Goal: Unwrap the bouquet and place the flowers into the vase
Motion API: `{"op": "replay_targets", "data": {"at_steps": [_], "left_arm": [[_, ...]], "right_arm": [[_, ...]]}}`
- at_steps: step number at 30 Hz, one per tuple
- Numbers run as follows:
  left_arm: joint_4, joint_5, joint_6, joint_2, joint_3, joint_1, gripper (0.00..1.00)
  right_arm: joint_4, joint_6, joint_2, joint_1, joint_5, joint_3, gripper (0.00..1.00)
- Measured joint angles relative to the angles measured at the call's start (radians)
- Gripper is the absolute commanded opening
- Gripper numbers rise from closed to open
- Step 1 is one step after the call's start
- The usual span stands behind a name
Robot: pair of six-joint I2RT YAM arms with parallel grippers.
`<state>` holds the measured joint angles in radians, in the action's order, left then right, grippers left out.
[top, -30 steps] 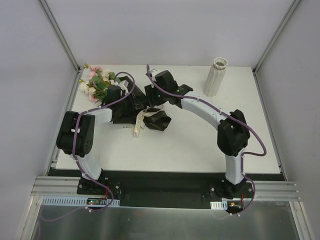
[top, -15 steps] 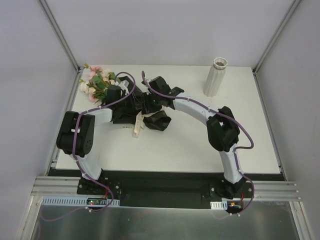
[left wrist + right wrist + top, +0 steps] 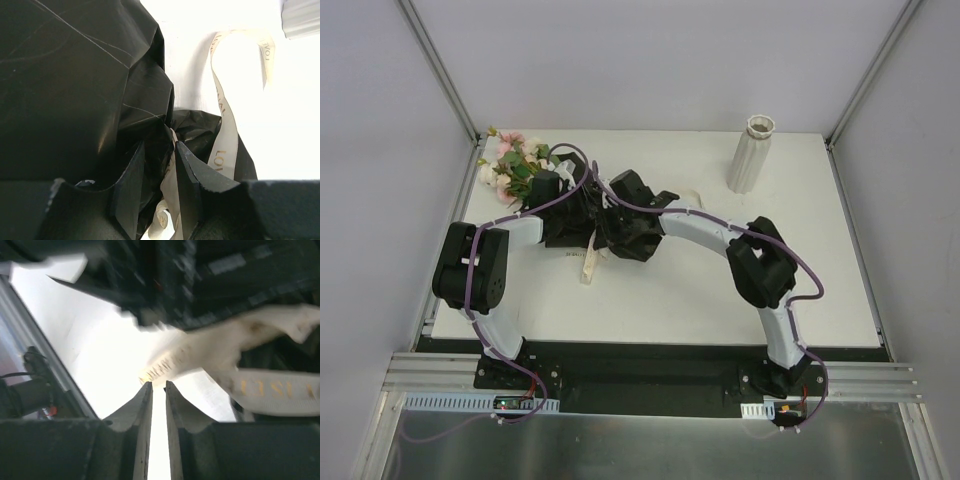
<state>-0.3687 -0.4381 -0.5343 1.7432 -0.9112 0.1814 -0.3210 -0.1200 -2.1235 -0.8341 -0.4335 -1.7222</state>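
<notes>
We unwrap the pink-and-cream rose bouquet [image 3: 515, 165] at ten o'clock.
Our left gripper [image 3: 159, 150] pinches glossy black paper [image 3: 75, 75]; the right gripper [image 3: 159, 385], fingers almost touching and empty, probably catches the cream ribbon [image 3: 225, 130] next. The ribbed white vase [image 3: 752, 155] stands at one o'clock.

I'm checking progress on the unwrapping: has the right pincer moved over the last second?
Yes. The right pincer has swung left and toward the picture's bottom, away from the tall white ribbed vase.
</notes>
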Motion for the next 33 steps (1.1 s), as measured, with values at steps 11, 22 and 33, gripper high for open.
{"op": "replay_targets", "data": {"at_steps": [11,22,33], "left_arm": [[-0.001,0.0,0.0,0.0,0.0,0.0,0.31],[-0.009,-0.006,-0.001,0.0,0.0,0.0,0.31],[-0.011,-0.008,-0.001,0.0,0.0,0.0,0.32]], "right_arm": [[0.232,0.001,0.184,0.025,0.227,0.28,0.31],[0.249,-0.033,0.121,0.051,0.287,0.165,0.34],[0.221,-0.084,0.031,-0.007,0.207,0.163,0.29]]}}
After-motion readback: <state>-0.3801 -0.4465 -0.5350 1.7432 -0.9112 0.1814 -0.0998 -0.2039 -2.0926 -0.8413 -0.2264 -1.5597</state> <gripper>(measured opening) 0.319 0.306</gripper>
